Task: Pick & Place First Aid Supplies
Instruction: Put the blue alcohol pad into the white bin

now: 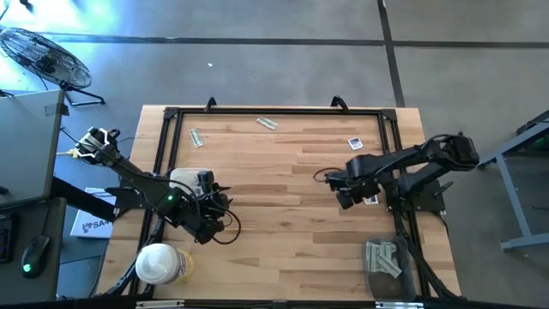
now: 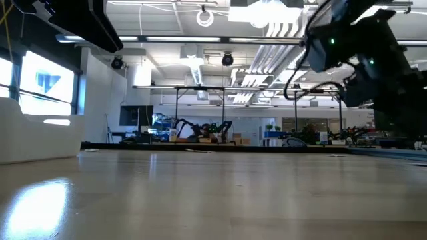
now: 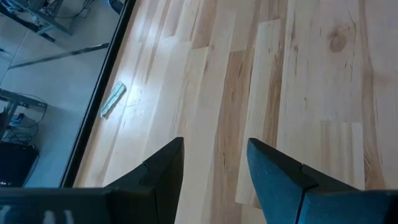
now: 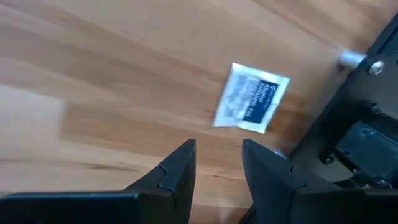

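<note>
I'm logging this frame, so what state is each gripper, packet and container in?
left gripper: open, empty, above bare wood.
right gripper: open, empty, near a square packet.
square packet: flat on the table, ungripped.
grey-green strip: flat by the table edge.
tray: holds several strips.
tub: lid on.

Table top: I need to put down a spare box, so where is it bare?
The widest bare wood lies mid-table, between the left gripper and the right gripper. The far edge holds two strips and a square packet. It is crowded near the tub and the tray.
</note>
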Available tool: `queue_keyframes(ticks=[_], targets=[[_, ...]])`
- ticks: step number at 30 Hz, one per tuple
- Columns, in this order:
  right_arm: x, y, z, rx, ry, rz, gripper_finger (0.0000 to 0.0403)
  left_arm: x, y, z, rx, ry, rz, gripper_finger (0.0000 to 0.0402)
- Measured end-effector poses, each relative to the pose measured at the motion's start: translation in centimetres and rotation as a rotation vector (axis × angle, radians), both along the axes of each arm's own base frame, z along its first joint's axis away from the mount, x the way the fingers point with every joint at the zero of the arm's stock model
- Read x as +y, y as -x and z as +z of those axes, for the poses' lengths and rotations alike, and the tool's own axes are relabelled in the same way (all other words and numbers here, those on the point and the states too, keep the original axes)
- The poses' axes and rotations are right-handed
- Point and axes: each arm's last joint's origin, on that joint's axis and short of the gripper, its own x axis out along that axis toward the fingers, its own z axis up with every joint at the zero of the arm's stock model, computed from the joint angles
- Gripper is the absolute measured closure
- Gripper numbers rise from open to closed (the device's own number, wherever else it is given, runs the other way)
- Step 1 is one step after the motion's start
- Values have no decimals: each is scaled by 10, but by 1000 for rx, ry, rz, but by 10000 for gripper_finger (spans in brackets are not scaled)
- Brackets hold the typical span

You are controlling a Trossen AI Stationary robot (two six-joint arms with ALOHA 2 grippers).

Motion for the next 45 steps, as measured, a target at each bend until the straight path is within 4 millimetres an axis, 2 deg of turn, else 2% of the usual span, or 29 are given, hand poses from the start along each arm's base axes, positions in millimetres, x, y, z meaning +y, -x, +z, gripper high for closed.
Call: queue_keyframes(ticks=[4, 10, 13, 20, 27, 33, 38, 45], targets=[[-7, 12, -18, 30, -19, -48, 277, 0, 0, 0, 1, 1, -1, 230], [-11, 12, -40, -83, -76, -74, 277, 0, 0, 0, -2, -1, 1, 230], [-11, 15, -44, -86, -93, -80, 277, 0, 0, 0, -4, 0, 2, 230], [-10, 18, -45, -61, -98, -64, 277, 0, 0, 0, -5, 6, 3, 230], [-10, 18, -36, -12, -106, -39, 277, 0, 0, 0, -5, 8, 3, 230], [-8, 30, -46, 27, -172, -65, 277, 0, 0, 0, -3, 17, 6, 230], [-9, 33, -57, -29, -186, -66, 277, 0, 0, 0, -3, 18, 6, 230], [-9, 31, -48, 19, -156, -20, 277, 0, 0, 0, -4, 18, 6, 230]])
